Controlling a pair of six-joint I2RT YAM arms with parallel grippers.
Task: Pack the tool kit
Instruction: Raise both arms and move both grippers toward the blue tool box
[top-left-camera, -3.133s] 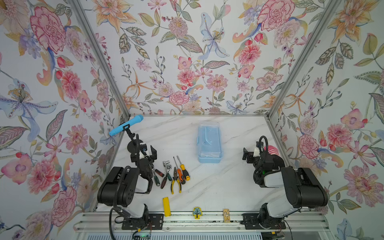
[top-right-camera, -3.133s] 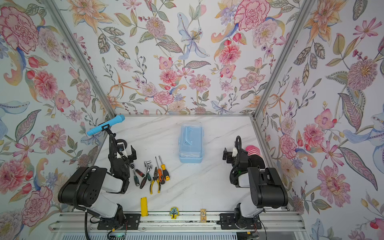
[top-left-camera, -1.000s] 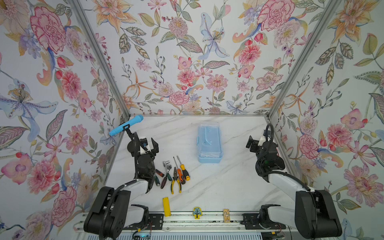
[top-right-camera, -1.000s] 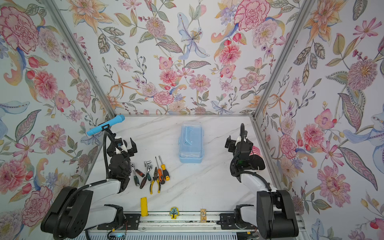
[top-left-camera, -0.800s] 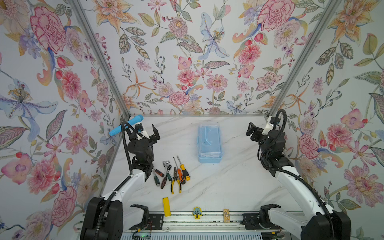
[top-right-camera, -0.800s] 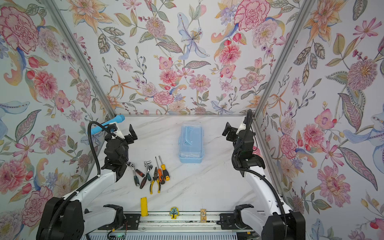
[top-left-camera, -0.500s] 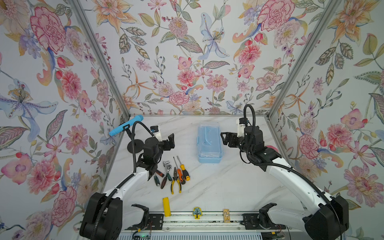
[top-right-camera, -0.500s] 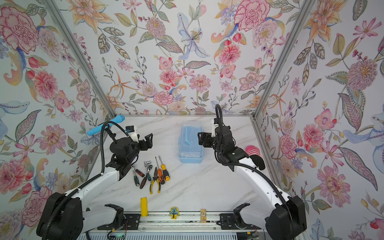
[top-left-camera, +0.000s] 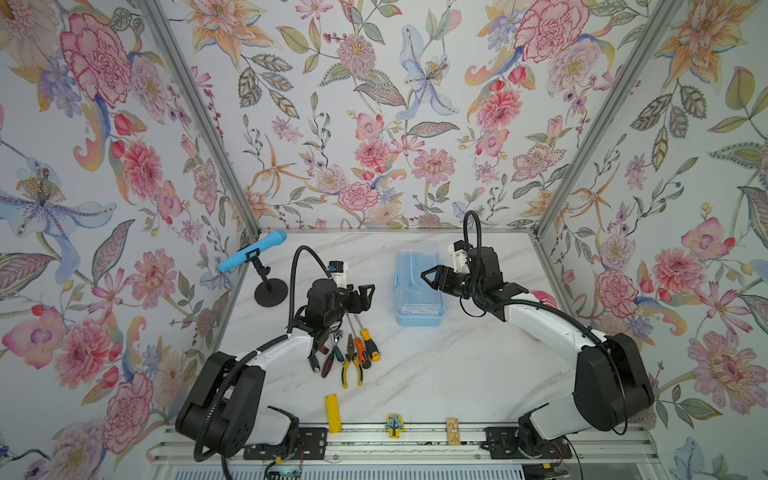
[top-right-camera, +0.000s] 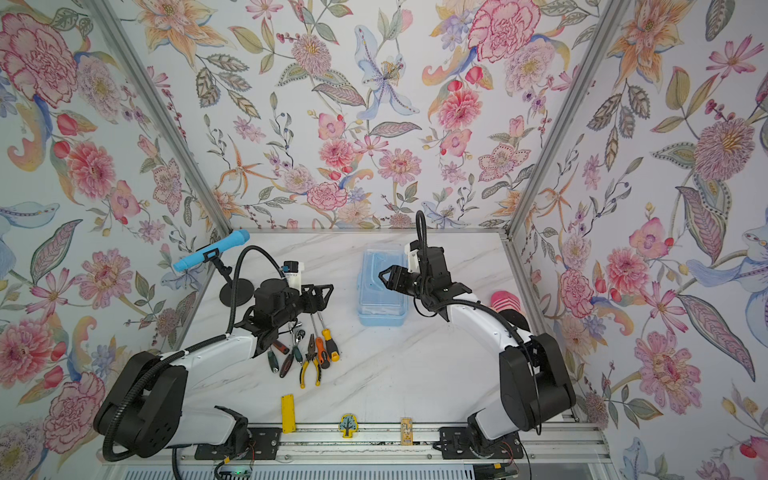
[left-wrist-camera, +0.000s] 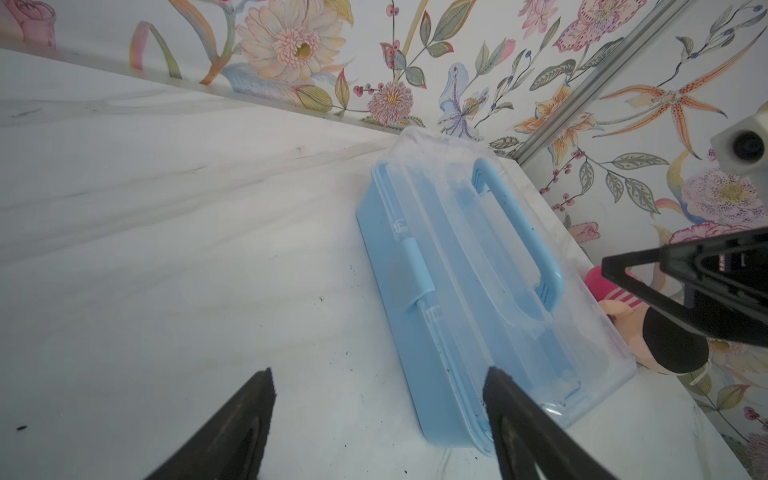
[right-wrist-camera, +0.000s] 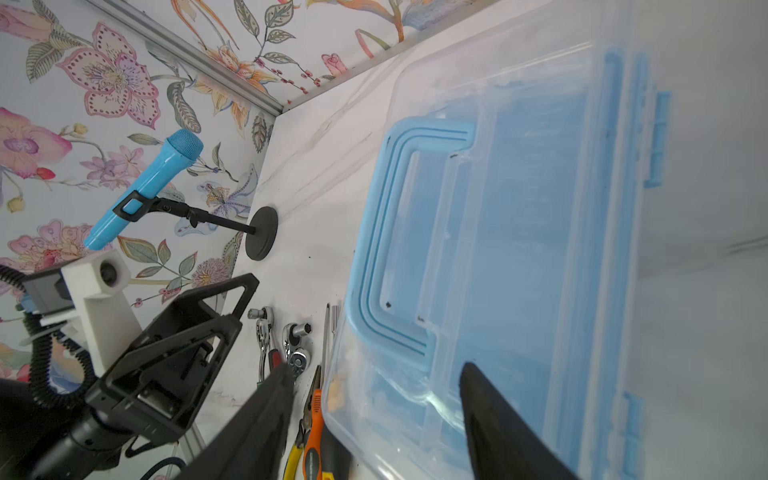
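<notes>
The tool kit box (top-left-camera: 417, 286) (top-right-camera: 382, 286), light blue with a clear lid and blue handle, lies shut at mid-table. It also shows in the left wrist view (left-wrist-camera: 457, 270) and right wrist view (right-wrist-camera: 519, 249). Hand tools lie in a row to its left: yellow-handled pliers (top-left-camera: 352, 365), screwdrivers (top-left-camera: 365, 340) and ratchet wrenches (top-left-camera: 332, 345). My left gripper (top-left-camera: 365, 296) (left-wrist-camera: 379, 374) is open and empty, above the tools' far ends, pointing at the box. My right gripper (top-left-camera: 428, 279) (right-wrist-camera: 377, 368) hovers open over the box's lid, holding nothing.
A blue toy microphone (top-left-camera: 252, 251) on a black stand sits at the back left. A flat yellow bar (top-left-camera: 332, 413), a tree-shaped piece (top-left-camera: 392, 424) and a small card (top-left-camera: 452, 428) lie along the front edge. A pink striped item (top-left-camera: 544, 297) rests by the right wall.
Both arms have unfolded from the front sides and swung inward to the box. Both pairs of jaws have narrowed a little, the right more.
</notes>
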